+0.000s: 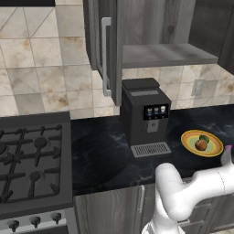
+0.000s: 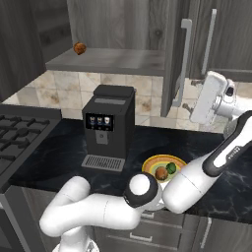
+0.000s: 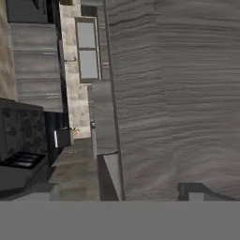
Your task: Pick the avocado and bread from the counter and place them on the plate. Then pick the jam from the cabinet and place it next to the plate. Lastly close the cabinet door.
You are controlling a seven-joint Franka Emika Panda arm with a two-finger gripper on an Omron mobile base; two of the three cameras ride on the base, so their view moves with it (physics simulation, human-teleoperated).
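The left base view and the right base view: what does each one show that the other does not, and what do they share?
Left base view alone: a sliver of the pink jam at the right edge, beside the plate.

Right base view alone: a small orange-brown item on the cabinet shelf, and the arm's white hand raised beside the open cabinet door.

Both: the coffee machine, the stove, the black counter, and the plate holding the bread and the avocado.

Glossy white arm (image 2: 98,209), dark joint bands
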